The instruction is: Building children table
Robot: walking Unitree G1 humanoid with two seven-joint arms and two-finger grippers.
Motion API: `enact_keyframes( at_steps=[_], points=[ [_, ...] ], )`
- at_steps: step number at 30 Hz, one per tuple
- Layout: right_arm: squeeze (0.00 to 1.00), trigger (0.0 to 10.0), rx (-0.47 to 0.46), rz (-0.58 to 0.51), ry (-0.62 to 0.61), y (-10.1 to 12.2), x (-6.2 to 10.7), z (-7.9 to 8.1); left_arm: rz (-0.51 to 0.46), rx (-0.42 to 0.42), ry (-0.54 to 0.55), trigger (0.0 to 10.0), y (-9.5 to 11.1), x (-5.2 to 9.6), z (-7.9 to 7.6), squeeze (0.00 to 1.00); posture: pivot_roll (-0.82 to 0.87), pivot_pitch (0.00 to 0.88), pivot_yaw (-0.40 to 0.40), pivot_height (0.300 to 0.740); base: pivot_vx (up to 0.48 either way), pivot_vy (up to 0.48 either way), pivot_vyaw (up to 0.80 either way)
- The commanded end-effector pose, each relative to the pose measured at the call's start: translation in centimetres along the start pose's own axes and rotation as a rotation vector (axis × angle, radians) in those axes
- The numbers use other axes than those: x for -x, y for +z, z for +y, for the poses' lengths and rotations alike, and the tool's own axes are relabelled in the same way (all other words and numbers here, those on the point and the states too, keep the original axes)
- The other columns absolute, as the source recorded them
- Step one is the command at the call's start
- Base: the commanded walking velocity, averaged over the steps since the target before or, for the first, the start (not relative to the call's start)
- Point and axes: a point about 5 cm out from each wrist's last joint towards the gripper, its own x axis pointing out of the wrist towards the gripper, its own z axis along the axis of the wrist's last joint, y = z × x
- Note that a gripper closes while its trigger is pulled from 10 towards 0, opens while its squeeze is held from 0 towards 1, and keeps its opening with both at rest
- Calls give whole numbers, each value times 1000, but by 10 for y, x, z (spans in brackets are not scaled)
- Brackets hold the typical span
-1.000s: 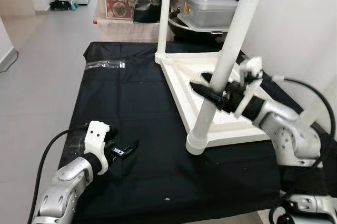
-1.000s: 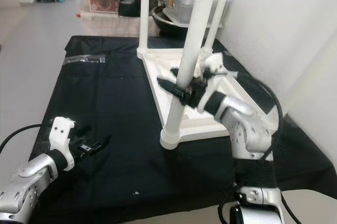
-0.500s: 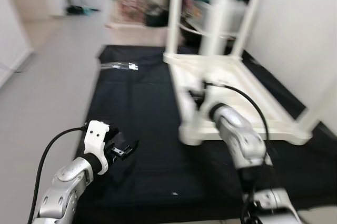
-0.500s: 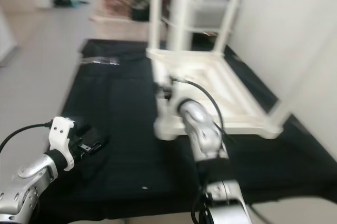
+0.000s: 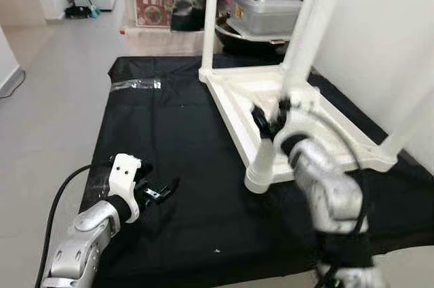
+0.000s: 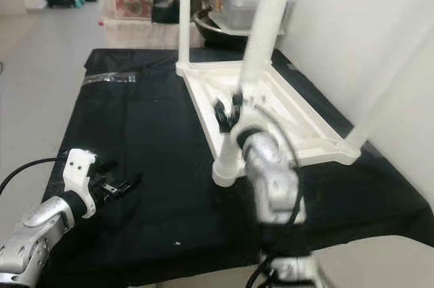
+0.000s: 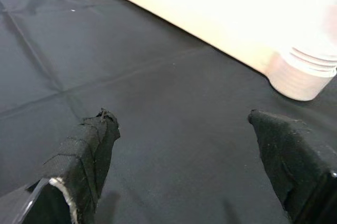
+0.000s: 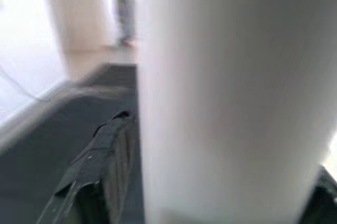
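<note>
Upturned table, near leg upright, right gripper around it

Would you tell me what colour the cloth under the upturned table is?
Black; the cloth shows best in the left eye view, spread beneath the white table.

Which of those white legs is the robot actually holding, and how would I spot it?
Start at the black cloth spread on the work table, where the white table top lies upside down with its legs pointing up. The held leg stands at the corner nearest the robot. It is the one with the right gripper's black fingers around it.
</note>
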Motion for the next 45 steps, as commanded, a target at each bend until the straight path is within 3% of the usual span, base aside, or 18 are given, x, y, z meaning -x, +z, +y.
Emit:
enact_keyframes(
  at_steps=[1,7,8,9,10,14,16,18,19,25,27,28,29,30,35,36,39,45],
  points=[
    [0,10000,8,-85,319,16,7,12,13,11,-3,10000,-4,0,-1,0,63,0,-114,740,0,0,0],
    [0,10000,111,-3,591,1,14,27,11,11,4,10000,-5,2,-2,0,77,0,-127,740,0,0,0],
    [0,4078,100,21,647,-7,15,35,10,12,5,10000,-5,2,-2,0,82,0,-129,740,0,0,0],
    [0,4078,100,21,647,-7,15,35,10,12,5,10000,-5,2,-2,0,82,0,-129,740,0,0,0],
    [0,0,57,44,690,-17,16,44,10,12,5,10000,-5,2,-3,0,89,0,-132,740,0,0,0],
    [0,0,32,80,655,-29,10,50,10,11,6,10000,-5,3,-3,0,93,0,-133,740,0,0,0],
    [0,0,38,146,517,-43,-1,48,10,11,8,10000,-5,5,-2,0,91,0,-131,740,0,0,0],
    [0,0,28,283,-102,-70,-9,8,14,9,11,10000,-5,7,-1,0,80,0,-127,740,0,0,0],
    [0,0,24,338,-521,-84,13,-23,17,10,11,10000,-6,7,-1,0,79,0,-127,740,0,0,0],
    [0,0,58,350,-715,-86,41,-25,18,21,-3,10000,-6,6,-4,0,64,0,-110,740,0,0,0],
    [0,0,61,352,-660,-85,42,-11,20,22,-9,10000,-7,6,-5,0,64,0,-110,740,0,0,0],
    [0,10000,35,368,-599,-87,39,-4,22,21,-10,10000,-7,6,-5,0,56,0,-102,740,0,0,0],
    [0,10000,35,368,-599,-87,39,-4,22,21,-10,10000,-7,6,-5,0,56,0,-102,740,0,0,0],
    [1000,10000,-13,288,-512,-80,32,2,24,21,-13,10000,-7,6,-4,0,54,0,-101,740,0,0,0],
    [1000,10000,36,246,-412,-64,19,-6,20,18,-19,10000,-6,4,-4,0,53,0,-104,740,0,0,0],
    [0,10000,22,229,-348,-57,14,-9,18,18,-21,10000,-5,4,-4,0,52,0,-104,740,0,0,0],
    [0,10000,37,71,149,-16,16,-15,11,21,-26,10000,-5,4,-5,0,56,0,-107,740,0,0,0],
    [0,10000,135,87,410,-10,24,-17,8,20,-28,10000,-5,3,-6,0,71,0,-124,740,0,0,0]
  ],
)
